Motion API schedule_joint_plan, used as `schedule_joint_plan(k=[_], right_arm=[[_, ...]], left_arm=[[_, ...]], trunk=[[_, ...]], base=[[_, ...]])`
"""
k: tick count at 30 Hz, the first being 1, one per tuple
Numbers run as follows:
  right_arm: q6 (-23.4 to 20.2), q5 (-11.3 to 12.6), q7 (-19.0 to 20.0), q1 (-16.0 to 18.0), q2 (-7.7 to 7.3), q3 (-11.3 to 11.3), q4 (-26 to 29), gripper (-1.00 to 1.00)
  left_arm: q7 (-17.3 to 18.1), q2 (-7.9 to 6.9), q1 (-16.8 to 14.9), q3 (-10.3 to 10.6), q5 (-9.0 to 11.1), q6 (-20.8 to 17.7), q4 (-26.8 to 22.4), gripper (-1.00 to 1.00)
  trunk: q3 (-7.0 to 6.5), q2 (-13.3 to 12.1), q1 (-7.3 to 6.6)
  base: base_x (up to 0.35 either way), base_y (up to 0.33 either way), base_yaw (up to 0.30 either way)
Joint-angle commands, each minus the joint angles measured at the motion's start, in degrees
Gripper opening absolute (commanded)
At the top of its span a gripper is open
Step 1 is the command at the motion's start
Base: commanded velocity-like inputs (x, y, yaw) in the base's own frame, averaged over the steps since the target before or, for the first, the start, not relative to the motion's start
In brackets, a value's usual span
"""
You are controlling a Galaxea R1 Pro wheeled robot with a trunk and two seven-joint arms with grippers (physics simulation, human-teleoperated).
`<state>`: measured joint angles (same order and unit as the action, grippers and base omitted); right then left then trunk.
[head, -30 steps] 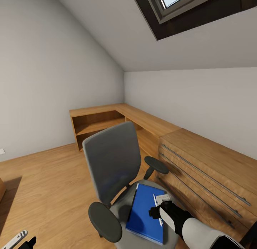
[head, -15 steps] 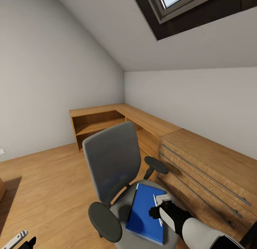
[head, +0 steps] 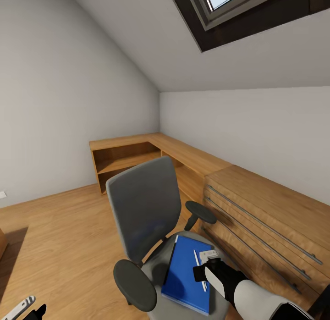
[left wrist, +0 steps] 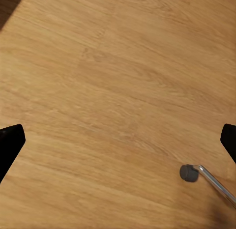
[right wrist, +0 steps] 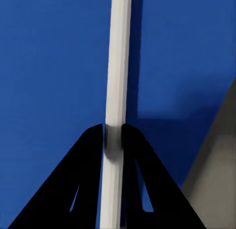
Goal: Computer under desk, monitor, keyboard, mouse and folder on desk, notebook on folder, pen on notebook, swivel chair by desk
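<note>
White pen (right wrist: pixel 118 67) pinched in right tool (right wrist: pixel 113 135), arm reaching over blue folder (head: pixel 188 269) on swivel chair (head: pixel 144 210), left tool (left wrist: pixel 118 140) spread wide

Light-wood shelving unit (head: pixel 133 157), drawer chest (head: pixel 266 214), skylight (head: pixel 229 8).

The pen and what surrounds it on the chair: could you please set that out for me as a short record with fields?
pen: thin white stick, lying on the folder
right gripper: jaws closed on the pen
folder: bright blue, flat on the chair seat
swivel chair: grey, beside a light-wood drawer chest
left gripper: jaws wide apart above bare wood floor, holding nothing
chair castor: on the floor
</note>
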<state>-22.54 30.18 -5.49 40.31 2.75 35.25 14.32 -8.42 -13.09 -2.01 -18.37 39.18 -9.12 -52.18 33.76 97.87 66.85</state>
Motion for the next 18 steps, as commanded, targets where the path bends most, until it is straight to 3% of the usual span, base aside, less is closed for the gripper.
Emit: schedule_joint_plan(k=[1,18], right_arm=[[-0.22,0.84,-0.49,0.03,-0.03,0.43,0.12,-1.00],[-0.22,0.84,-0.48,0.03,-0.03,0.43,0.10,-1.00]], left_arm=[[-0.28,0.00,-0.01,0.00,0.55,-0.28,-0.12,1.00],[-0.28,0.00,-0.01,0.00,0.63,-0.28,-0.12,1.00]], trunk=[[0.06,0.03,0.00],[0.06,0.03,0.00]], base=[[0.000,0.000,0.000],[0.000,0.000,0.000]])
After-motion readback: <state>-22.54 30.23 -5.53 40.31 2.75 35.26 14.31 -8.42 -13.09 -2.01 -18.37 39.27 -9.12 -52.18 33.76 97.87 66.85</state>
